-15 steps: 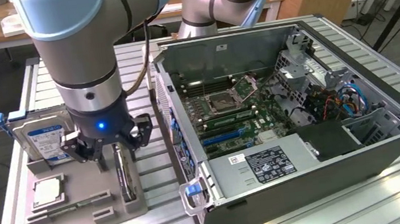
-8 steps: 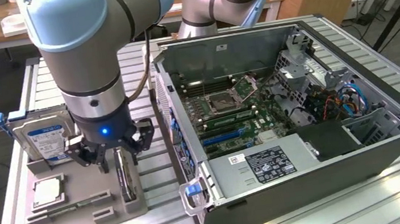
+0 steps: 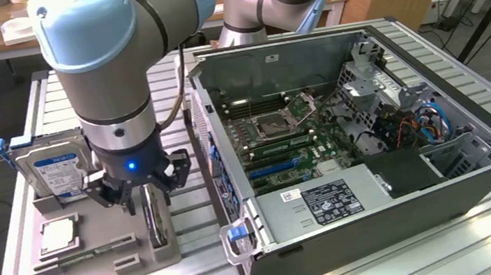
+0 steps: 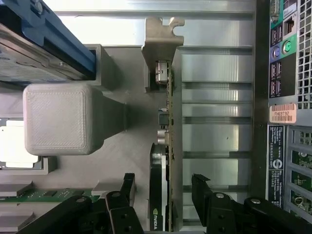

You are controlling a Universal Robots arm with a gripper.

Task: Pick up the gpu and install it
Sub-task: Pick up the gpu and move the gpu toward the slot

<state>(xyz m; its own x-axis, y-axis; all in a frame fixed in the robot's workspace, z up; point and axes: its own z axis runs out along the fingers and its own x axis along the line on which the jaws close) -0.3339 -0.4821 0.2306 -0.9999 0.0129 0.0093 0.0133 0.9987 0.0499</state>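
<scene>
The gpu (image 3: 155, 222) stands on its long edge in a slot of the grey holder (image 3: 102, 271), at the exterior view's left of the open computer case (image 3: 475, 179). In the wrist view the gpu (image 4: 160, 168) shows as a thin card with a black top and a metal bracket at its far end. My gripper (image 3: 145, 195) hangs straight over it. The gripper (image 4: 164, 185) is open: one black finger (image 4: 127, 187) stands on each side of the card, with a gap showing on both sides.
The holder also carries a hard drive (image 3: 55, 173) with a blue-white label, a processor (image 3: 58, 234) and a memory stick (image 3: 86, 255). A grey block (image 4: 58, 119) of the holder rises beside the card. The case's wall (image 3: 215, 155) stands close to the gripper.
</scene>
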